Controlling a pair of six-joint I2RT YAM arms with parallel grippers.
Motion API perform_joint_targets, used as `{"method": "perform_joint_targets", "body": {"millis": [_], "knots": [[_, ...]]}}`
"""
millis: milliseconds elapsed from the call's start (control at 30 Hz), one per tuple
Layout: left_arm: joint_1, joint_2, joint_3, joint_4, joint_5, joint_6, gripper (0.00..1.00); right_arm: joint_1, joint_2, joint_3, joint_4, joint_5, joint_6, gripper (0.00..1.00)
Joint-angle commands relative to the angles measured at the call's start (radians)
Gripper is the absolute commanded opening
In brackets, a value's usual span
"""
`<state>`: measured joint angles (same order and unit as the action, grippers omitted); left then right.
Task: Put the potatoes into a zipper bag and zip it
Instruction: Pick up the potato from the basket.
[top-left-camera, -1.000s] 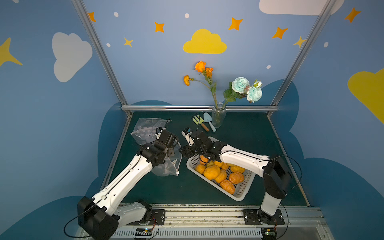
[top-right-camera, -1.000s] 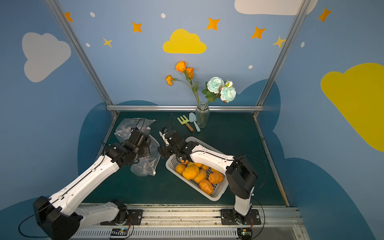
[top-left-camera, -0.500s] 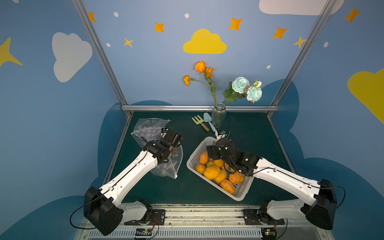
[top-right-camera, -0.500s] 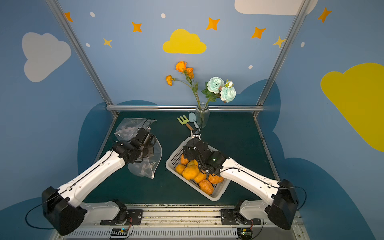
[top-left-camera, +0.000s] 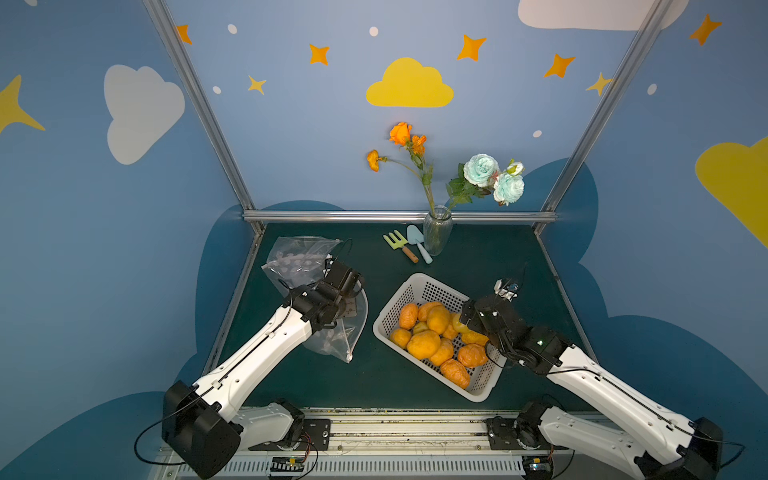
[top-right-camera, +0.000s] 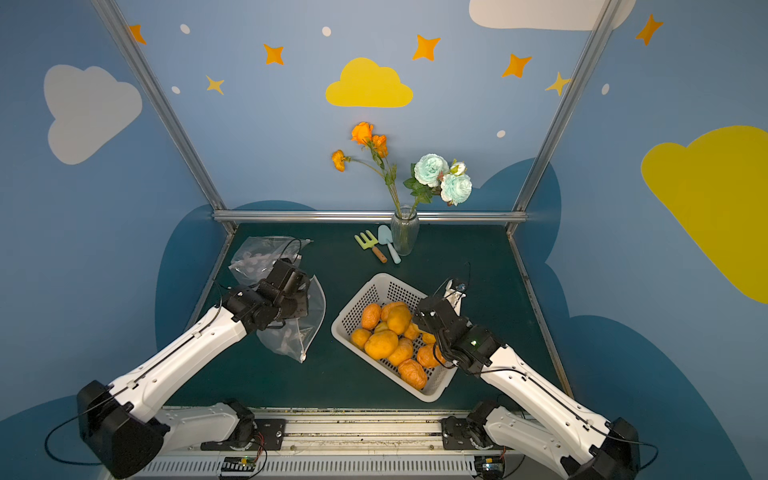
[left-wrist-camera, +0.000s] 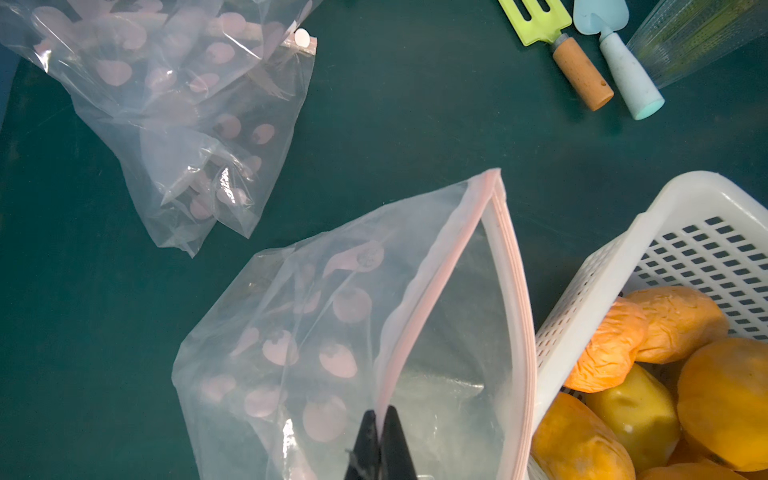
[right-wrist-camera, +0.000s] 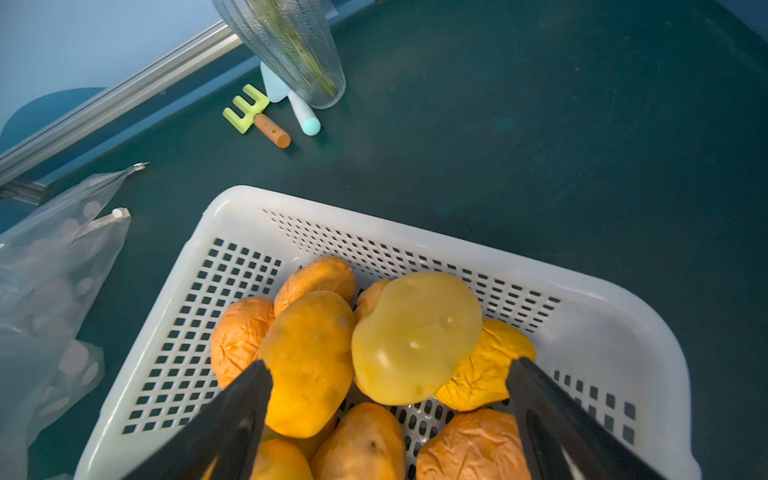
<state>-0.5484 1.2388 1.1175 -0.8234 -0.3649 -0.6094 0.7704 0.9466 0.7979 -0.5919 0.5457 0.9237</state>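
At the bag's pink rim: left gripper pinched tight on one lip of the zipper bag, black tips together with plastic between them
Bag mouth: gaping wide, the two pink zip strips bowed apart and meeting at the far corner; the free lip lies right against the basket wall
Over the basket: right gripper spread wide and carrying nothing, one finger on either side of the heap
The potatoes: all in the basket, piled at the end nearer the robot, a pale yellow one riding on top between the open fingers
Basket edges: rounded white rim, the far stretch of perforated floor bare
Room to move: open green table beyond and to the right of the basket; hardly a gap between bag and basket
Spare bag: crumpled, lying apart from the held one, toward the back left corner
Back edge: green rake and blue trowel side by side, just beside the glass vase
Wrist views only: the pinch on the lip and the spread of the right fingers, since in both top views the wrists cover both sets of tips
Top views only: the bag fanned out under the left wrist, the basket set diagonally, and the flowers standing up out of the vase
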Motion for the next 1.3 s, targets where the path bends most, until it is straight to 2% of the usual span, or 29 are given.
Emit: {"method": "perform_joint_targets", "body": {"millis": [0, 300, 533, 700, 933, 1133, 1267], "knots": [[-0.001, -0.027, -0.004, 0.000, 0.008, 0.007, 0.03, -0.017, -0.015, -0.012, -0.023, -0.031, 0.068, 0.91], [0.000, -0.040, -0.013, 0.006, 0.018, 0.008, 0.03, -0.065, 0.091, -0.015, 0.015, -0.139, 0.096, 0.91], [-0.001, -0.042, -0.013, 0.001, 0.014, 0.004, 0.03, -0.117, 0.195, -0.012, 0.054, -0.182, 0.075, 0.92], [-0.001, -0.042, -0.013, 0.000, 0.013, 0.003, 0.03, -0.185, 0.264, -0.017, 0.116, -0.296, 0.038, 0.92], [-0.001, -0.033, -0.009, -0.002, 0.009, 0.003, 0.03, -0.193, 0.344, 0.009, 0.153, -0.358, -0.001, 0.92], [-0.001, -0.038, -0.010, -0.005, 0.010, 0.000, 0.03, -0.195, 0.408, 0.048, 0.129, -0.387, -0.011, 0.88], [-0.001, -0.041, -0.012, -0.003, 0.012, -0.001, 0.03, -0.201, 0.429, 0.048, 0.146, -0.402, -0.021, 0.76]]}}
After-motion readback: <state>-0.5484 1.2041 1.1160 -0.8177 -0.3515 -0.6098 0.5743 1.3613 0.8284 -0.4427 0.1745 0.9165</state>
